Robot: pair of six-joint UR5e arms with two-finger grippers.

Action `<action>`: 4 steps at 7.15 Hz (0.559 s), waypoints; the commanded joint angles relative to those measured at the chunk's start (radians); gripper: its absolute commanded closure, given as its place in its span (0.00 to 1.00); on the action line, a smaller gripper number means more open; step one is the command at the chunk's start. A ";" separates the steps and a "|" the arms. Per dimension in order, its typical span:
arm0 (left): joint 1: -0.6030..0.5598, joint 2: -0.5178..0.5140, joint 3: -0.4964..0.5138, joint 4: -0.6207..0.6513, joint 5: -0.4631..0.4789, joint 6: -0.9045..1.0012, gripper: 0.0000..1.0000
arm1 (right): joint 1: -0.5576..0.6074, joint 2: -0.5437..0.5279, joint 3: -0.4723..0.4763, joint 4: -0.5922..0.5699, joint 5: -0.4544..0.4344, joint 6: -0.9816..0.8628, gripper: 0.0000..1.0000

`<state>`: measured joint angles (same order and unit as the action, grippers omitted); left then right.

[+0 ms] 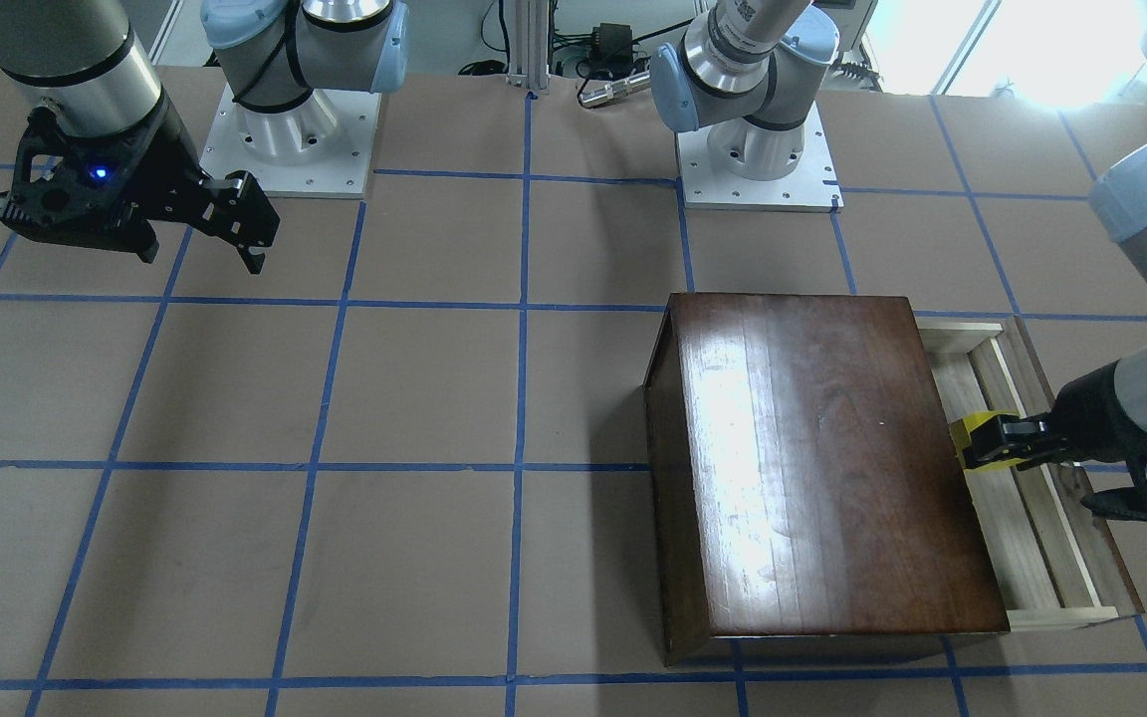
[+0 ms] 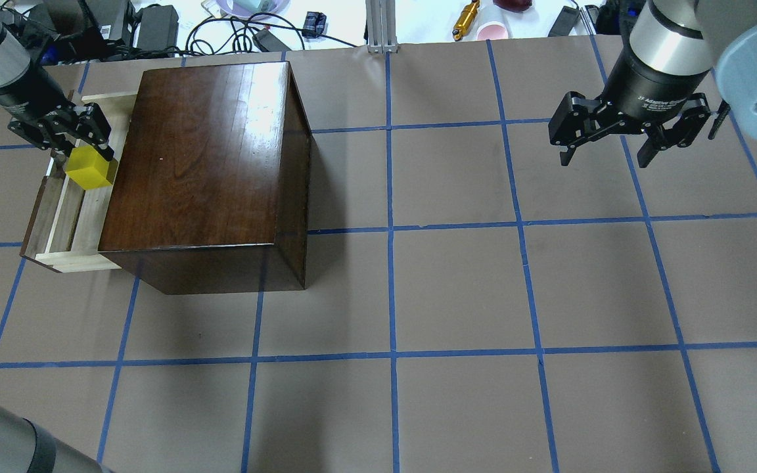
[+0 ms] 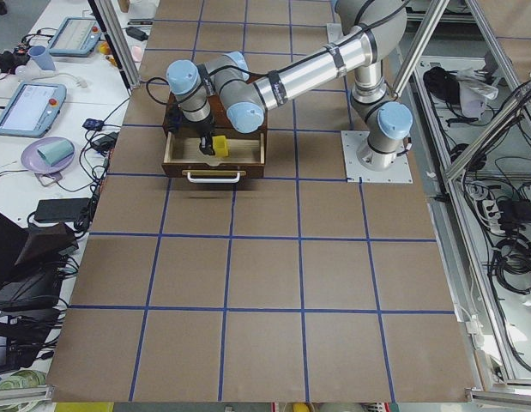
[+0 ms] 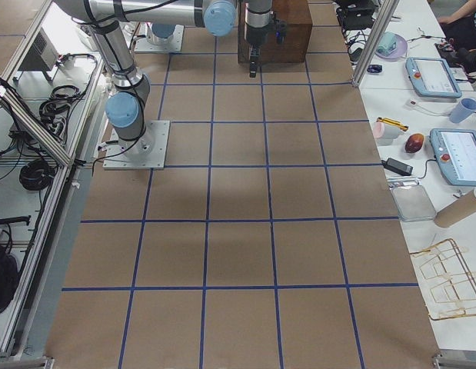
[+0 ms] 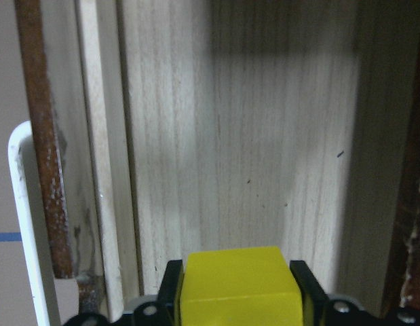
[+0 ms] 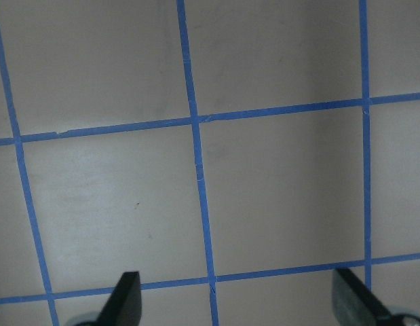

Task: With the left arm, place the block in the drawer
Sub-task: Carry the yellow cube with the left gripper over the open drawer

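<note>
Block (image 2: 89, 172), bright yellow, sits clamped between the two fingers of the left gripper (image 1: 992, 443); the jaws are closed to the block's width, one black pad on each side. It hangs over the pulled-out drawer (image 2: 79, 220), inside the drawer's outline and close to the face of the box (image 2: 201, 151). The left wrist view shows pale wood grain of the drawer floor straight beneath the block, with the drawer's front panel and white handle (image 5: 23, 224) off to the view's left. Whether the block touches the floor cannot be told.

The drawer sticks out from the box on the robot's left side, its dark front panel at the outer end. The box stands on the table (image 2: 457, 289), which is brown and crossed by blue tape lines.

The right gripper (image 2: 605, 157) hovers well apart from the box, over bare table on the robot's right. Its jaws are spread wide and hold nothing; the right wrist view shows only taped table between the fingertips (image 6: 125, 302).
</note>
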<state>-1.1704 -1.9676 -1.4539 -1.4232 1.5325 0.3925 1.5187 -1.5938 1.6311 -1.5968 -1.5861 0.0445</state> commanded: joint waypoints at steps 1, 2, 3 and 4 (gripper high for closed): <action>0.000 -0.014 -0.058 0.097 0.000 0.005 0.76 | 0.000 0.000 0.000 0.000 0.000 0.000 0.00; 0.000 -0.016 -0.059 0.099 0.000 0.002 0.49 | 0.000 0.000 0.000 0.000 -0.002 0.000 0.00; 0.000 -0.013 -0.051 0.098 -0.002 -0.006 0.00 | 0.000 0.000 0.000 0.000 0.000 0.000 0.00; 0.001 0.005 -0.045 0.092 0.003 -0.007 0.00 | 0.000 0.000 0.000 0.000 0.000 0.000 0.00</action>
<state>-1.1702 -1.9780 -1.5050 -1.3291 1.5324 0.3890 1.5187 -1.5938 1.6307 -1.5968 -1.5865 0.0445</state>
